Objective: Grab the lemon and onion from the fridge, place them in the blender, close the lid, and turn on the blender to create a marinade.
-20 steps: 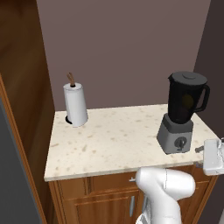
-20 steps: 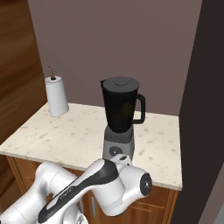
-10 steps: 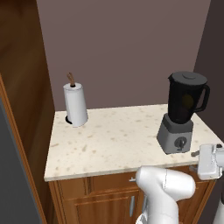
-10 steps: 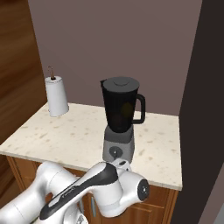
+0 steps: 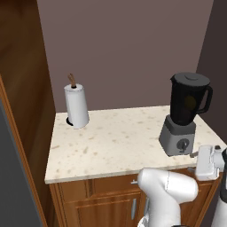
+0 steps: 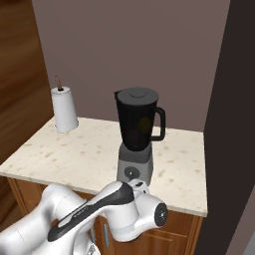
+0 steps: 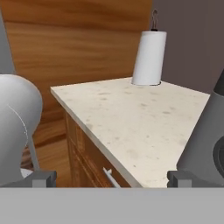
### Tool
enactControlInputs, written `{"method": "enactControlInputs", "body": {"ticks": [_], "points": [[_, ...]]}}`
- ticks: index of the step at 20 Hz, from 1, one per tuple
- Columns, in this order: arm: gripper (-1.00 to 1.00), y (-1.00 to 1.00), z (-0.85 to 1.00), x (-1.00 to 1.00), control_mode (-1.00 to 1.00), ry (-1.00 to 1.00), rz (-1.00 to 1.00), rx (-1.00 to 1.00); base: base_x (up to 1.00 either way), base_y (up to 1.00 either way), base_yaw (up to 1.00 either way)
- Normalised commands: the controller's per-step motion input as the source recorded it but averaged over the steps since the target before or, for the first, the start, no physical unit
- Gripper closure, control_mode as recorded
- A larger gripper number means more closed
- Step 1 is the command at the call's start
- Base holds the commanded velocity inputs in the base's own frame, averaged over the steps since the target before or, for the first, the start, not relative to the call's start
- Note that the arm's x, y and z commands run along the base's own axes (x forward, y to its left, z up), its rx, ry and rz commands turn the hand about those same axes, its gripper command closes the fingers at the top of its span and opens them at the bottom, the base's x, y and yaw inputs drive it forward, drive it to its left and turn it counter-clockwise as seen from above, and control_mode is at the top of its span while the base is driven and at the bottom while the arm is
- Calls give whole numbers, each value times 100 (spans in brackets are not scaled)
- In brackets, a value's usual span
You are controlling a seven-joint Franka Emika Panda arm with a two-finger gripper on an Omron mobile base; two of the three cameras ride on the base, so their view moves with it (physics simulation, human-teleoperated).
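Upright blender (image 5: 185, 114), lid (image 5: 191, 79) on.

we've got a white paper-towel roll (image 5: 76, 107) upright at the back left of the speckled worktop (image 5: 115, 144), wooden cabinet (image 5: 102, 204) fronts underneath

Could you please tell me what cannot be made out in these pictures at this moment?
- Blender contents: the dark jar shows a yellowish blur in both base views; no onion can be told.
- Cabinet front: partly covered by the arm.
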Motion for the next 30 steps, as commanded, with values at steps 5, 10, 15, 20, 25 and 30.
{"method": "enactControlInputs", "body": {"ticks": [5, 10, 15, 20, 25, 30], "points": [[-100, -3, -14, 14, -100, -2, 0, 0, 0, 0, 0], [-100, -3, -16, 17, -100, -2, 0, 0, 0, 0, 0], [-100, -10, -12, 18, -100, -2, 0, 0, 0, 0, 0], [-100, -12, -12, 21, -100, 0, 0, 0, 0, 0, 0], [-100, -8, -12, 25, -100, 0, 0, 0, 0, 0, 0], [-100, -5, -17, 25, -100, 0, 0, 0, 0, 0, 0]]}}
